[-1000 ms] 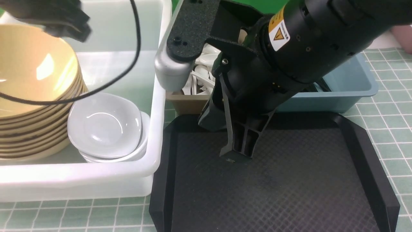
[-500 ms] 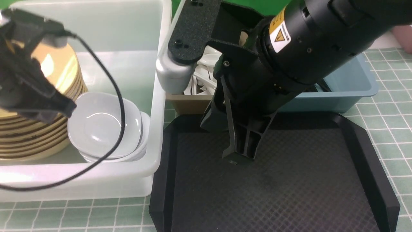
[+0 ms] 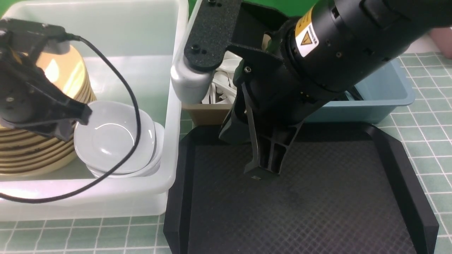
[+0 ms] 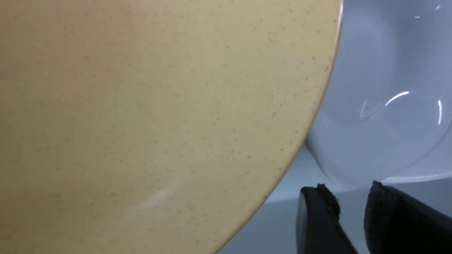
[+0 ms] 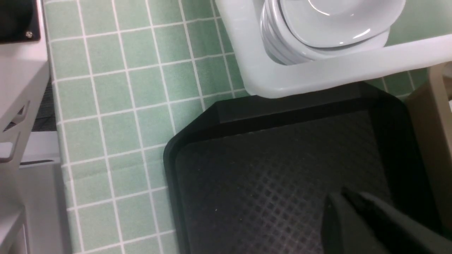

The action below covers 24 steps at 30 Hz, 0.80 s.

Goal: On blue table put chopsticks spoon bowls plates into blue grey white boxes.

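Note:
A stack of yellow plates [image 3: 58, 70] and a pile of white bowls [image 3: 109, 137] sit in the white box [image 3: 173, 141]. My left gripper [image 3: 76, 121] hangs over the plates' edge beside the bowls. In the left wrist view the top plate [image 4: 159, 116] fills most of the picture, the bowl [image 4: 385, 116] lies beyond it, and the gripper [image 4: 348, 197] is open with nothing between its fingers. My right gripper [image 3: 261, 171] is shut and empty high above the black tray [image 3: 395, 155]. White spoons [image 3: 220, 81] lie in the tan-grey box [image 3: 206, 113]. I cannot make out any chopsticks.
A blue box [image 3: 385, 91] stands behind the tray, largely hidden by my right arm. The left arm's black cable [image 3: 136, 116] loops over the bowls. The right wrist view shows the tray [image 5: 268, 169], the white box's corner [image 5: 317, 74] and green checked cloth [image 5: 123, 88].
My left gripper has come down from the back of the white box to the plates' edge next to the bowls. The right gripper has barely moved.

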Each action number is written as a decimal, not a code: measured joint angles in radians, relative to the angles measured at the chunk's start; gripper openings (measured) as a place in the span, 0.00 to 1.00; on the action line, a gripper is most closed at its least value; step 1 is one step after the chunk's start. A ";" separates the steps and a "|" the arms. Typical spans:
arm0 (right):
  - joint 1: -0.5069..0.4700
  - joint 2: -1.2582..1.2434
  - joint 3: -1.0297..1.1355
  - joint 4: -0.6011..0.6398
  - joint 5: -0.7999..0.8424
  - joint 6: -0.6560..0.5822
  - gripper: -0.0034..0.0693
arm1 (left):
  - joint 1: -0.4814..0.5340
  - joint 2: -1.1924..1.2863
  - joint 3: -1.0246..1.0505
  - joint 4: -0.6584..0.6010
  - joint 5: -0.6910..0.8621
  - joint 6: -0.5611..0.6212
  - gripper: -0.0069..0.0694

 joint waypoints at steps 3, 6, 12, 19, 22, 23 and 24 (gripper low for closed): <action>0.000 0.000 0.000 0.000 0.000 0.000 0.14 | 0.000 0.041 0.000 -0.057 -0.003 -0.019 0.51; 0.000 0.000 0.000 0.000 0.004 0.000 0.14 | 0.000 0.076 0.000 -0.058 -0.009 -0.063 0.57; 0.000 0.000 0.000 0.000 0.026 0.000 0.15 | 0.000 0.135 0.000 -0.037 -0.011 -0.144 0.57; 0.000 0.000 0.000 0.000 0.026 0.000 0.15 | -0.001 0.167 0.000 -0.039 -0.060 -0.185 0.43; 0.000 0.000 0.000 0.000 0.026 0.000 0.15 | -0.001 0.170 0.000 -0.034 -0.082 -0.188 0.32; 0.000 0.000 0.000 0.000 0.026 0.000 0.15 | -0.001 0.172 0.000 -0.028 -0.089 -0.188 0.26; 0.000 0.000 0.000 0.000 0.026 0.000 0.15 | -0.001 0.173 0.000 -0.025 -0.096 -0.184 0.21</action>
